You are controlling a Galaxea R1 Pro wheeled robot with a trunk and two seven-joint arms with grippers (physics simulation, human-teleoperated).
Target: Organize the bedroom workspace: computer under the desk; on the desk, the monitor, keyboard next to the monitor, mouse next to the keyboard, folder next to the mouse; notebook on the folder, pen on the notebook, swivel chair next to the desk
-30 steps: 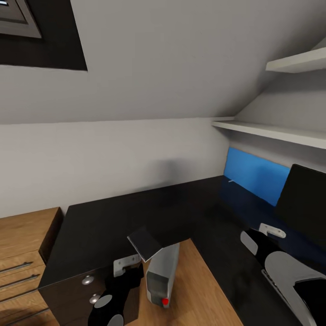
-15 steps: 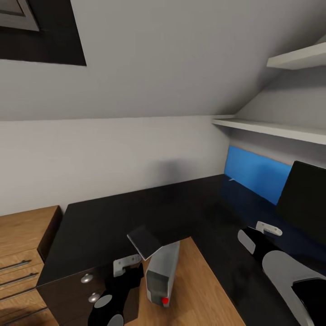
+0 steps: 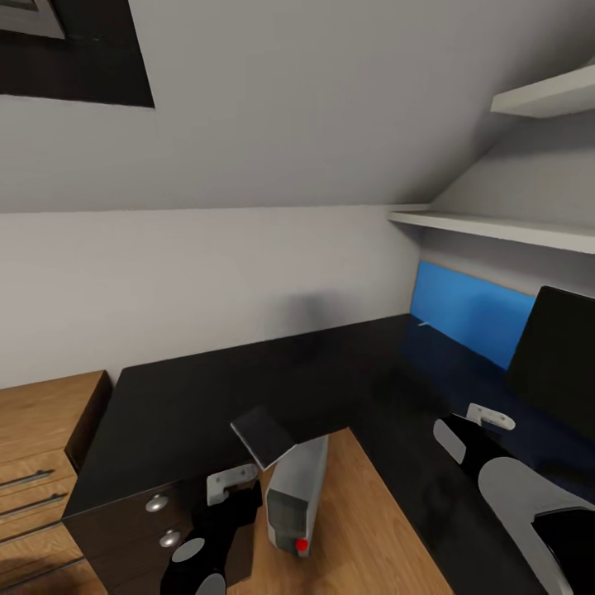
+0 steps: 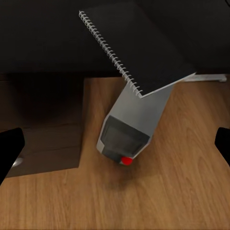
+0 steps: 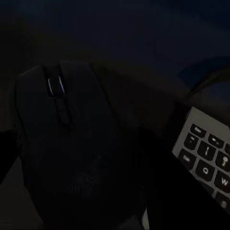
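Note:
The dark spiral notebook [image 3: 263,436] [image 4: 139,45] lies on the desk, its corner jutting out over the silver-grey computer [image 3: 295,500] [image 4: 130,127], which stands on the wooden floor in the desk's inner corner. My left gripper [image 4: 115,153] hangs open above the computer, its fingertips [image 4: 9,152] at the frame's edges, and my left arm [image 3: 202,541] is beside the drawer unit. On the black desk [image 3: 207,397], the monitor [image 3: 558,364] stands at the right. In the right wrist view the dark mouse [image 5: 67,143] sits very close between the fingers of my right gripper [image 5: 81,163], beside the keyboard [image 5: 206,153].
A blue wall panel [image 3: 471,310] backs the desk, with white shelves [image 3: 496,227] above it. A light wooden drawer chest [image 3: 41,430] stands left of the desk. The desk's drawer unit with silver knobs [image 3: 157,502] is next to my left arm.
The head view has shifted slightly. My right arm edged a little to the left a second ago and then stayed. The left arm, notebook and computer have not moved.

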